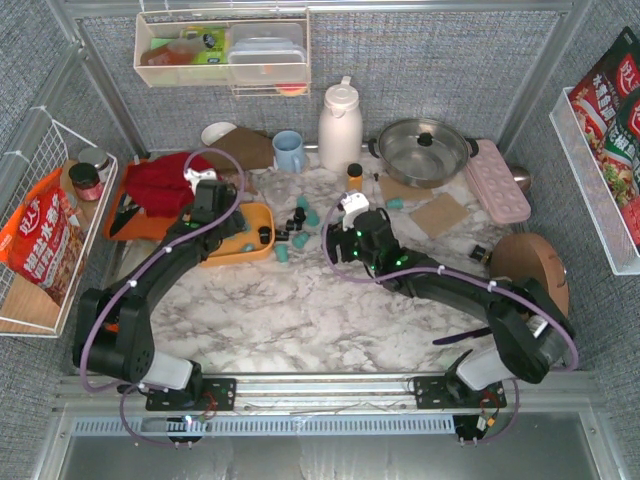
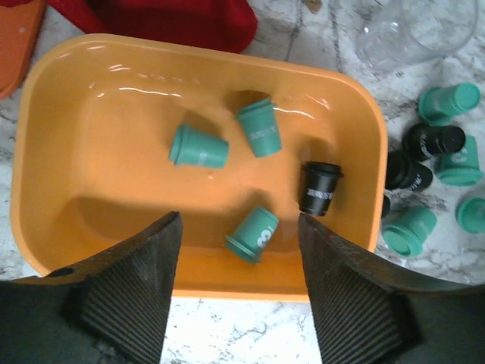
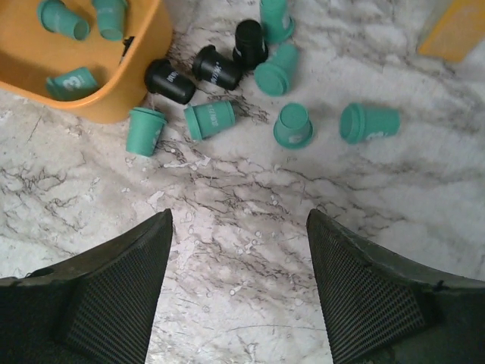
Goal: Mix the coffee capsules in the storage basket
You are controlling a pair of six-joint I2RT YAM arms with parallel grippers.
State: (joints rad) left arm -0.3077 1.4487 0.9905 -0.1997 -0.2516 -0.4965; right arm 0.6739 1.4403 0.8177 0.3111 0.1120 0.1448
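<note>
Though half behind left arm (image 1: 165,262), storage basket (image 2: 53,152), perhaps touching red cloth (image 2: 174,21).

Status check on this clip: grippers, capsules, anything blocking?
Left gripper open, empty, over storage basket. Four coffee capsules inside: three teal, one black. Right gripper open above marble; loose capsules beside basket, nothing blocking.

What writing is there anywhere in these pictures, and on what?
Coffee capsules: white print, too blurred to read.
Red bag, far left: large white characters, illegible.
Red packets, far right: print too small.
Nothing reads clearly.
</note>
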